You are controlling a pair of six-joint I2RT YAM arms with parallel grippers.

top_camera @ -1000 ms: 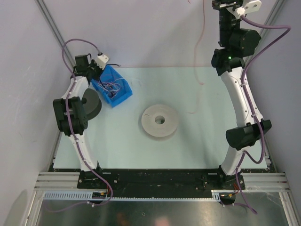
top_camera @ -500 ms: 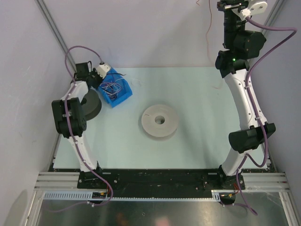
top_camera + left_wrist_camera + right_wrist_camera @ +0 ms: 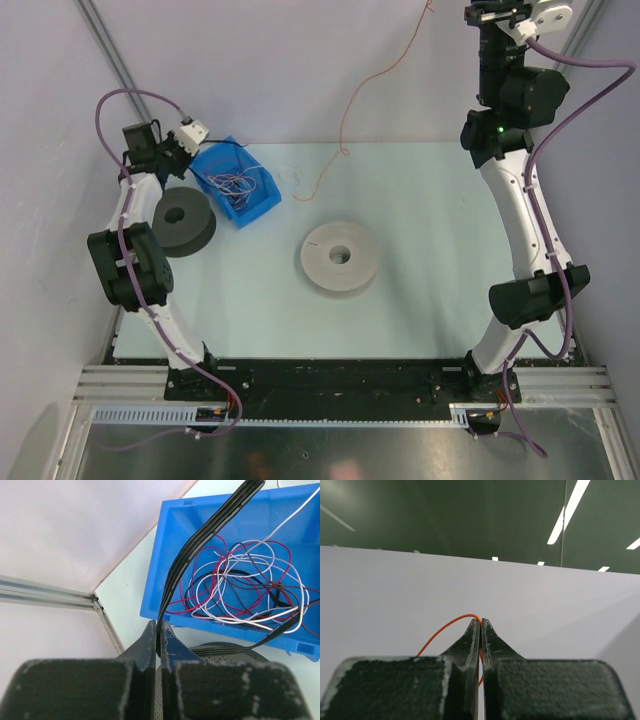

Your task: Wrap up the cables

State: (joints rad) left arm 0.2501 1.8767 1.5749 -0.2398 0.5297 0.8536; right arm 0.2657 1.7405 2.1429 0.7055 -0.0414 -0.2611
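Note:
A thin orange cable (image 3: 345, 120) hangs from the top of the top view and trails down toward the table near the blue bin (image 3: 262, 205). My right gripper (image 3: 480, 622), raised high at the back right, is shut on this orange cable (image 3: 445, 627). My left gripper (image 3: 159, 627) is shut on a black flat ribbon cable (image 3: 200, 540) that arcs out of the bin (image 3: 165, 615). Red, white and dark loose wires (image 3: 240, 585) lie tangled inside the bin. In the top view the left gripper (image 3: 185, 150) is just left of the bin, over the far side of the dark spool (image 3: 184, 220).
A light grey spool (image 3: 340, 257) lies flat at the table's middle. The dark spool's edge (image 3: 225, 650) shows under the left fingers. Walls close in at the back and both sides, with a frame rail (image 3: 107, 625) at the back left corner.
My left arm has swung left, away from the bin, uncovering the dark spool and drawing the black ribbon out. The orange cable's hanging length has swung left toward the bin.

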